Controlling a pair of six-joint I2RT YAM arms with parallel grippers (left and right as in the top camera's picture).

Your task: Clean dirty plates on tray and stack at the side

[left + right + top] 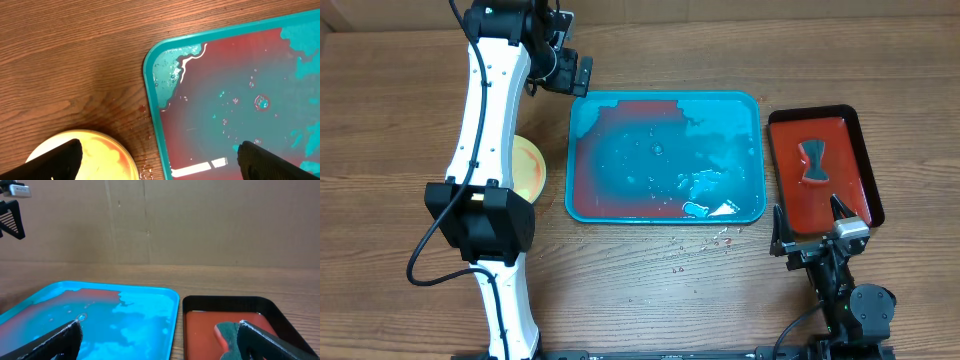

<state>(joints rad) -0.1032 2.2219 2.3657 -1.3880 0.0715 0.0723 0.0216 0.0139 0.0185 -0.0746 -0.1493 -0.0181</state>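
The turquoise tray (752,110) lies mid-table and holds reddish water, with no plate on it. It also shows in the left wrist view (152,90) and the right wrist view (172,305). A yellow plate (532,165) with orange-red smears sits on the table left of the tray, half hidden by my left arm. The left wrist view shows it too (102,155). I cannot tell if other plates lie under it. My left gripper (575,75) is open and empty above the tray's far left corner (159,150). My right gripper (808,218) is open and empty near the table's front (160,327).
A dark red tray (860,150) with a black rim stands to the right and holds a dark green sponge (816,160), also seen in the right wrist view (227,330). Water drops (705,245) lie on the wood in front of the turquoise tray. A cardboard wall stands behind.
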